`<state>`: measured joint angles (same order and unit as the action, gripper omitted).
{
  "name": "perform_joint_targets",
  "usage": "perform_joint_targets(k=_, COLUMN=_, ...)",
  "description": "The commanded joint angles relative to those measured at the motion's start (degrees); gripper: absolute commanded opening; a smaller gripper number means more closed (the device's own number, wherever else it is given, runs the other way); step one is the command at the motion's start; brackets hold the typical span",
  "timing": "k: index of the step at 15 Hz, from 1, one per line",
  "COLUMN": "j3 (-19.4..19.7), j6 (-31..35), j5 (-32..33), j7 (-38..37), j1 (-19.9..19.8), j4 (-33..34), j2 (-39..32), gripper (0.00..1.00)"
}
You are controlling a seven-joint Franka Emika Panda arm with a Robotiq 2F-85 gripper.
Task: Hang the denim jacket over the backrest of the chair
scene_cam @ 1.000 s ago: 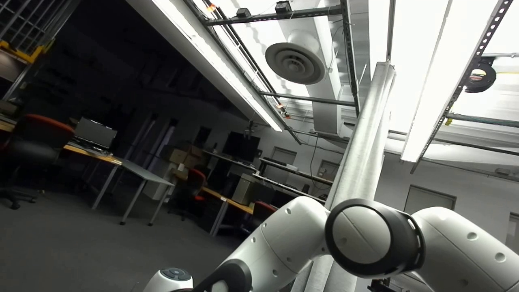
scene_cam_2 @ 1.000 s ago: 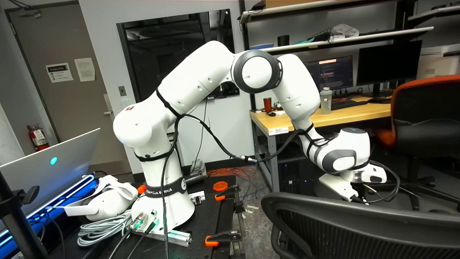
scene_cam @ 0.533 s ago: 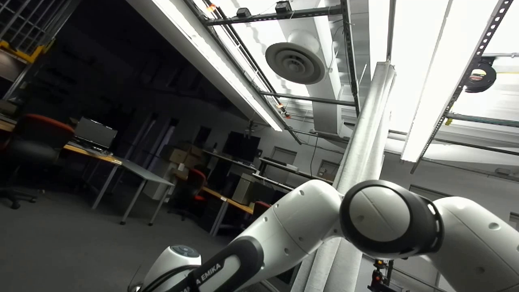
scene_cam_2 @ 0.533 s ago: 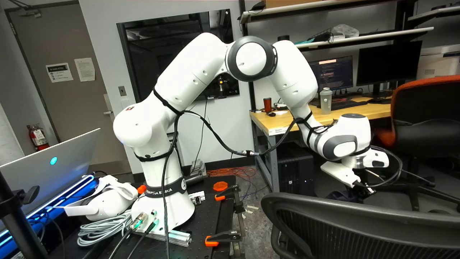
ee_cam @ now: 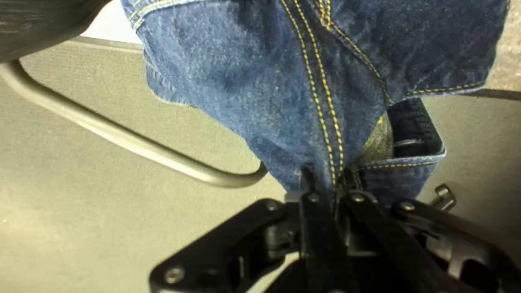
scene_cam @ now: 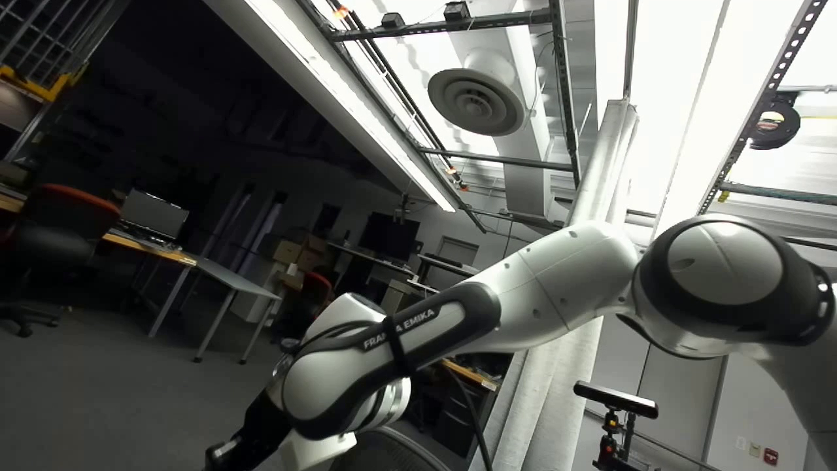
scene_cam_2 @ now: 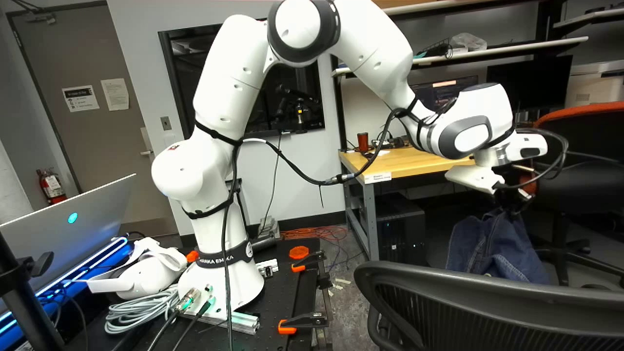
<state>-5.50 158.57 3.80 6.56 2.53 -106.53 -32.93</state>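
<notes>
Your wrist view clearly shows the gripper (ee_cam: 328, 178) clamped on the jacket (ee_cam: 256, 81); in an exterior view, the backrest (scene_cam_2: 487, 304) hides its lower part, a desk (scene_cam_2: 412, 163) beyond.

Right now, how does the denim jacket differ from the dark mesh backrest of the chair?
The denim jacket is blue with yellow stitching; the backrest is dark grey to black and ribbed. The jacket is limp and hangs in folds, pinched in the tool; the backrest has a stiff-looking, curved frame. Shared: neither shows whole in an exterior view; the backrest seems to hide the jacket's bottom, and the picture edge cuts the backrest.
</notes>
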Motion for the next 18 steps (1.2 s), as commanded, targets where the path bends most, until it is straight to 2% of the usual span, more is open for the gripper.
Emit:
perform_joint_targets(k=1, j3=-2.4, j6=-1.4, j5=-3.7, j7=1.7, j1=-2.8, j4=-4.3, j2=10.7, gripper=0.02)
perform_joint_targets(k=5, j3=-2.5, j6=-3.5, j5=-7.2, j7=3.2, j1=-4.6, j4=-3.3, j2=18.1, gripper=0.02)
perform_joint_targets(k=11, j3=0.3, j6=-9.5, j5=-11.4, j7=5.1, j1=-6.4, j4=1.2, j2=26.9, gripper=0.02)
perform_joint_targets(k=18, j3=4.7, j6=-17.6, j5=-10.9, j7=4.5, j1=-5.9, j4=8.5, j2=34.5, gripper=0.02)
